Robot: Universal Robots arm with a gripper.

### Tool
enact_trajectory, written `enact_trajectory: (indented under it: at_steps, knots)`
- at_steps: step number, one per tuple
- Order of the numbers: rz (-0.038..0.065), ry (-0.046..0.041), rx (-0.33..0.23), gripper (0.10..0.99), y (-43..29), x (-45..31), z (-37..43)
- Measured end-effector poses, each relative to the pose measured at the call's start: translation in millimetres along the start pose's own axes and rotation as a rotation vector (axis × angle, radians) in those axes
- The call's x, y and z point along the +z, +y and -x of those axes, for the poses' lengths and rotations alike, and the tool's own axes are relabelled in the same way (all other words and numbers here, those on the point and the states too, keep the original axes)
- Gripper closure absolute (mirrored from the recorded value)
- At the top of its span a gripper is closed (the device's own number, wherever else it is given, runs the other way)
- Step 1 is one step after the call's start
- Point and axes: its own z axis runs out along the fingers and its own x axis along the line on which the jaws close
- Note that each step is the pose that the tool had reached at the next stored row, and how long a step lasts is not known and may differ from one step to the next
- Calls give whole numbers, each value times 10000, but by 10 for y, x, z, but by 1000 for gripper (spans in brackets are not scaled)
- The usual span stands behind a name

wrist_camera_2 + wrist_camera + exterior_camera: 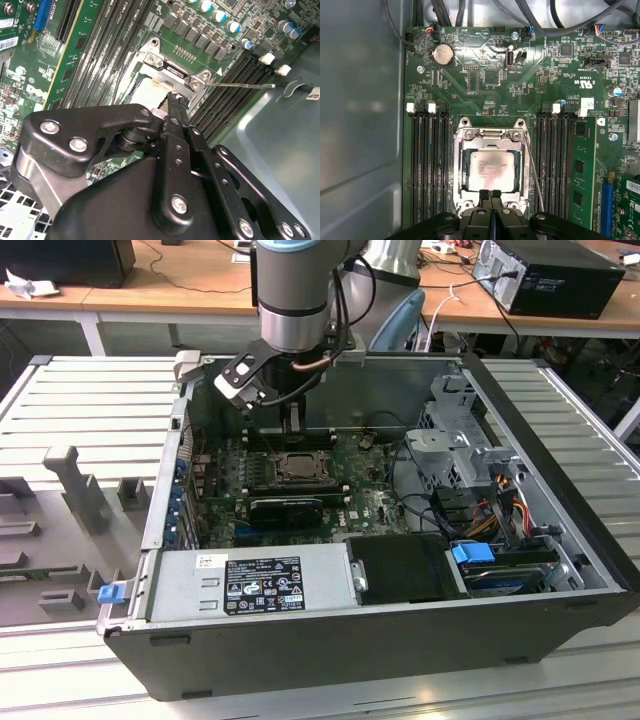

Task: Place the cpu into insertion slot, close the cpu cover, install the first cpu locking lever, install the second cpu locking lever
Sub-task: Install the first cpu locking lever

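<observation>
My black metal hand (pixel 490 193) is showing dark against the green circuit board (pixel 485 80) and square silver-grey metal chip (pixel 492 170).

Chip seated, claw at the rim!
The cpu (pixel 492 171) lies in the insertion slot (pixel 458 165), the cpu cover (pixel 492 146) down around it, memory slots (pixel 427 165) flanking both sides, the claw (pixel 490 192) right at the slot's rim.

cpu (pixel 492 170): brushed metal | cpu cover (pixel 464 165): dull steel | pincer (pixel 490 193): matt black
</observation>
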Motion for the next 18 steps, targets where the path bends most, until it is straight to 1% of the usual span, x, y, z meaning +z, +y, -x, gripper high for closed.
enact_trajectory:
  at_steps: [2,4,8,9,12,15,18]
  knots:
    - [0,9,0,980,0,-29,-1]
    - [0,12,0,980,2,-148,-4]
    - [1,24,-1,980,2,-233,-7]
    - [1,24,0,980,2,-273,-8]
    - [0,23,0,980,3,-345,-10]
    - [1,24,0,980,3,-394,-12]
    - [0,27,-69,980,4,-400,-12]
